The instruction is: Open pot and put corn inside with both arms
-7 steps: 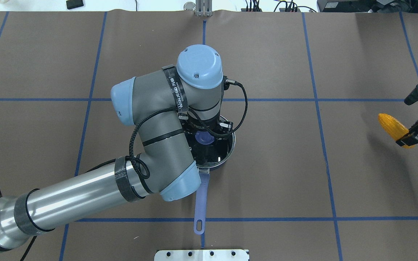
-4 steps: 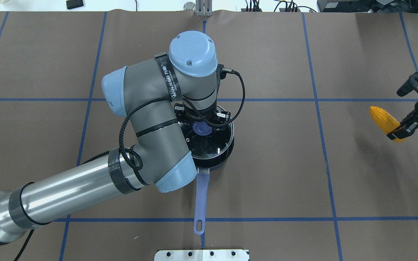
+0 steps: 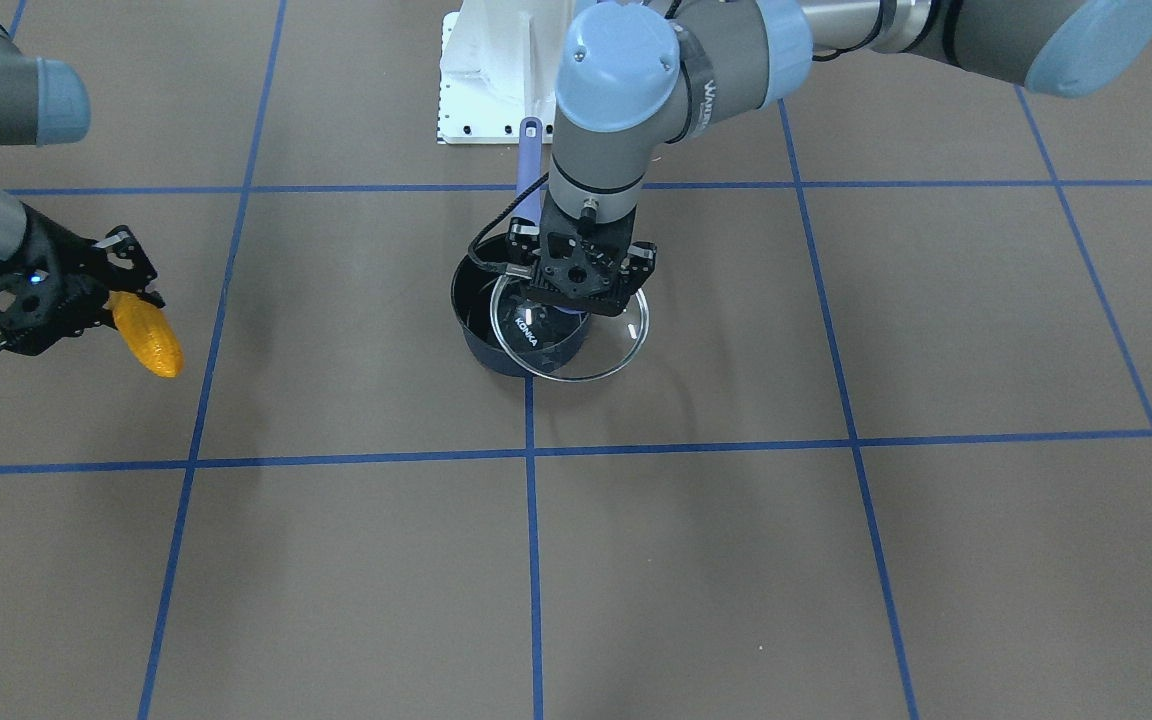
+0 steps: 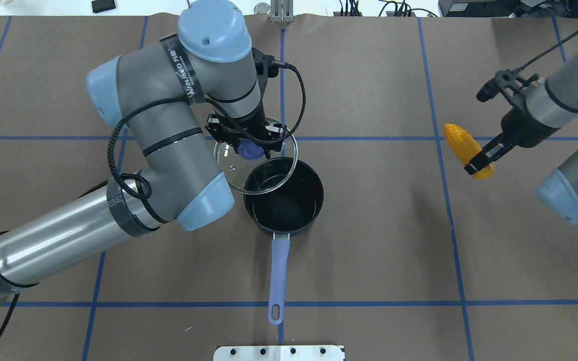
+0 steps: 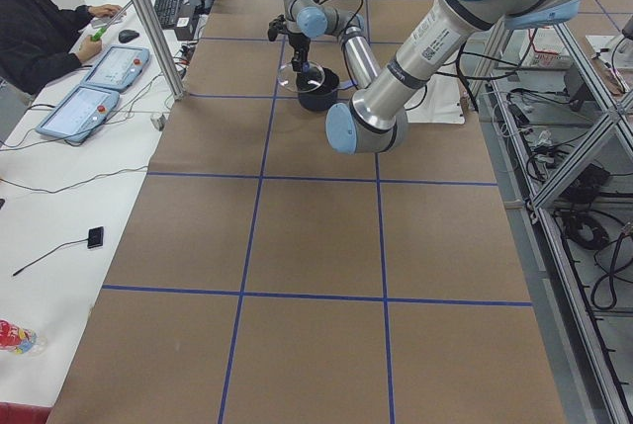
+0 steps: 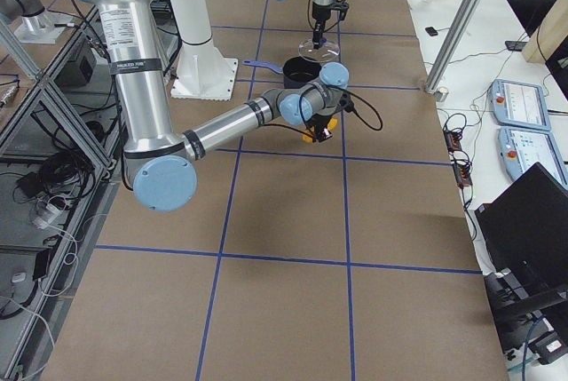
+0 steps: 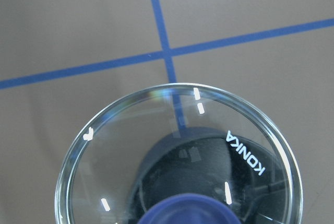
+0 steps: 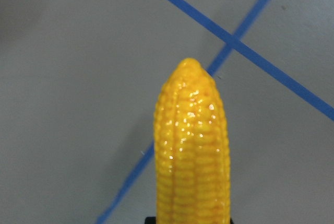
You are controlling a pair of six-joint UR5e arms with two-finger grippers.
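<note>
The dark navy pot (image 4: 284, 198) stands open at the table's middle, its black inside empty and its purple-blue handle (image 4: 277, 281) pointing toward the robot; it also shows in the front view (image 3: 481, 310). My left gripper (image 4: 247, 144) is shut on the purple knob of the glass lid (image 4: 229, 168) and holds the lid in the air, up and to the left of the pot, still overlapping its rim. The lid fills the left wrist view (image 7: 177, 156). My right gripper (image 4: 484, 154) is shut on the yellow-orange corn (image 4: 459, 143), held above the table at the right. The corn also shows close up in the right wrist view (image 8: 193, 145).
Brown table cover with blue tape grid lines (image 4: 439, 150). A white mounting plate (image 4: 279, 352) sits at the near edge behind the pot handle. An operator sits at a side desk (image 5: 40, 29) beyond the table.
My left gripper has lifted the lid off the pot and carried it up and to the left, uncovering the pot. My right gripper has moved the corn left, toward the pot.
</note>
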